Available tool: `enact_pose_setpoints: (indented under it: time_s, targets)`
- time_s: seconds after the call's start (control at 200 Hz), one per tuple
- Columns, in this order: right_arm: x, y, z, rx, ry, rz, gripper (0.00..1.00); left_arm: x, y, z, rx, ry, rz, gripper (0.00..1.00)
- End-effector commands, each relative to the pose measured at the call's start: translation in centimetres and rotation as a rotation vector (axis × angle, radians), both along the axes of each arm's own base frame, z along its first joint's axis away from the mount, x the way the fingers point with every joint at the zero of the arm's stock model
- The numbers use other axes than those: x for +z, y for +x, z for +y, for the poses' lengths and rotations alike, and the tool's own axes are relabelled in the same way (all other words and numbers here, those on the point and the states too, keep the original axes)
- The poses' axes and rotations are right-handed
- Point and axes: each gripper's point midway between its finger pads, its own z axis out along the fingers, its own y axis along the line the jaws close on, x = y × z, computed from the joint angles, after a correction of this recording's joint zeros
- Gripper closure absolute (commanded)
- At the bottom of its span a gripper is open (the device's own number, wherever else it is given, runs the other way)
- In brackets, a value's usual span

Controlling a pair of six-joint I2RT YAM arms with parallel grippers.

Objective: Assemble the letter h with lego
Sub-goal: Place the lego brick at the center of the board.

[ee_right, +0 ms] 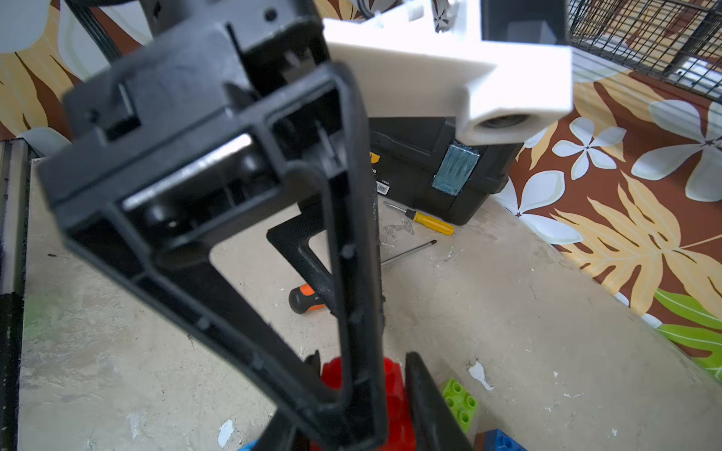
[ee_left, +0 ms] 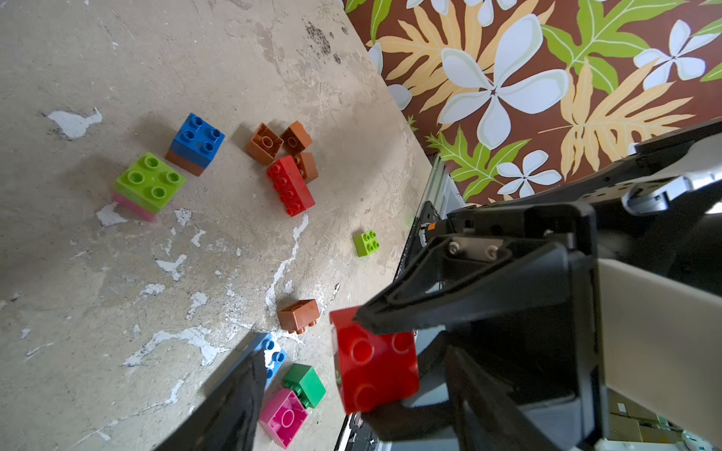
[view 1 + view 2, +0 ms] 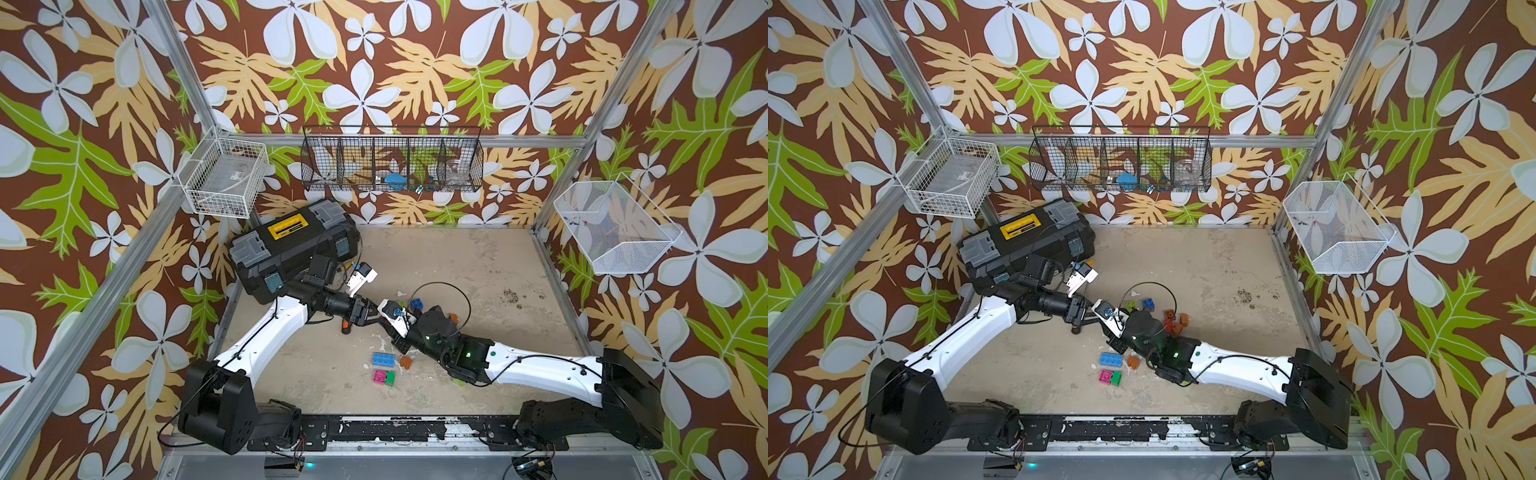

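Lego loose, h not yet built. Near front edge: pink cube touching dk-green cube, long blue brick, orange cube. Mid tabletop: right hand clamps red brick; left hand spread beside it. Farther: green-on-pink stack, blue-on-orange stack, orange cubes w/ long red brick.

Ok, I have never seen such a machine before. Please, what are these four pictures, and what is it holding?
It is a robot with two arms working over a table. Two pictures look down from above and are almost the same. The other two come from a small camera on each wrist. Loose Lego bricks lie on the table, with a screwdriver and a black toolbox. The right gripper holds a red brick. The left gripper, jaws apart, is close beside it.
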Motion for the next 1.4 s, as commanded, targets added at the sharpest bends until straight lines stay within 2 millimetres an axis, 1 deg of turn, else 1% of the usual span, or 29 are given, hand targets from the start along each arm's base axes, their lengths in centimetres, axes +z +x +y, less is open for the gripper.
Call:
enact_pose_setpoints:
  time_s: [0.0, 0.175, 0.245, 0.33, 0.38, 0.5, 0.655, 0.701, 0.781, 0.811, 0.881, 0.921, 0.996, 1.041, 1.076, 1.096, 1.156, 1.216, 1.316, 1.396]
  targets:
    - [2.1, 0.5, 0.5, -0.01, 0.055, -0.044, 0.69, -0.8, 0.5, 0.3, 0.017, 0.051, -0.018, 0.28]
    - [2.2, 1.3, 0.7, -0.04, 0.041, -0.071, 0.7, -0.9, -0.2, -0.3, -0.018, 0.028, 0.006, 0.3]
    - [2.3, 1.3, 0.8, -0.038, 0.039, -0.081, 0.7, -1.1, -0.2, -0.4, -0.022, 0.028, 0.017, 0.33]
    - [2.4, 1.6, 0.8, -0.045, 0.029, -0.101, 0.7, -1.4, -0.4, -0.6, -0.042, 0.026, 0.028, 0.41]
    - [2.4, 1.8, 0.8, -0.054, 0.016, -0.111, 0.7, -1.7, -0.6, -0.7, -0.055, 0.028, 0.041, 0.42]
    - [2.3, 2.2, 0.7, -0.064, -0.029, -0.146, 0.7, -2.4, -0.9, -1.0, -0.086, 0.04, 0.071, 0.42]
    - [2.2, 3.2, -0.1, -0.121, -0.093, -0.205, 0.71, -3.3, -1.0, -1.2, -0.12, 0.061, 0.091, 0.41]
    - [2.1, 3.4, -0.1, -0.129, -0.098, -0.211, 0.72, -3.6, -1.0, -1.3, -0.126, 0.064, 0.095, 0.46]
    - [1.8, 3.5, 0.0, -0.134, -0.1, -0.209, 0.72, -3.6, -1.0, -1.4, -0.144, 0.055, 0.093, 0.61]
    - [1.7, 3.6, 0.1, -0.135, -0.1, -0.207, 0.72, -3.6, -1.1, -1.5, -0.152, 0.051, 0.095, 0.65]
    - [1.4, 3.7, 0.3, -0.137, -0.102, -0.202, 0.72, -3.7, -1.0, -1.6, -0.163, 0.042, 0.104, 0.68]
    - [1.2, 3.8, 0.3, -0.139, -0.106, -0.199, 0.72, -3.9, -1.0, -1.7, -0.169, 0.04, 0.11, 0.73]
    - [0.7, 3.9, 0.2, -0.146, -0.119, -0.197, 0.71, -4.4, -0.9, -1.7, -0.182, 0.052, 0.123, 0.74]
    - [0.3, 3.9, 0.1, -0.152, -0.128, -0.194, 0.69, -4.6, -0.8, -1.6, -0.191, 0.066, 0.118, 0.74]
    - [-0.1, 3.9, -0.1, -0.157, -0.137, -0.191, 0.65, -4.9, -0.5, -1.6, -0.19, 0.081, 0.111, 0.74]
    - [-0.2, 3.9, -0.2, -0.161, -0.139, -0.189, 0.61, -5.0, -0.3, -1.6, -0.188, 0.09, 0.109, 0.74]
    - [-1.0, 3.8, -0.7, -0.165, -0.149, -0.173, 0.43, -5.6, 0.3, -1.4, -0.171, 0.12, 0.097, 0.73]
    - [-2.1, 3.4, -1.2, -0.16, -0.165, -0.147, 0.33, -6.4, 1.6, -1.2, -0.123, 0.168, 0.078, 0.71]
    - [-3.7, 2.3, -2.3, -0.148, -0.162, -0.087, 0.24, -7.4, 4.1, -0.5, -0.01, 0.248, 0.006, 0.69]
    - [-4.6, 1.3, -3.3, -0.141, -0.136, -0.031, 0.24, -8.3, 6.6, 0.4, 0.091, 0.318, -0.078, 0.69]
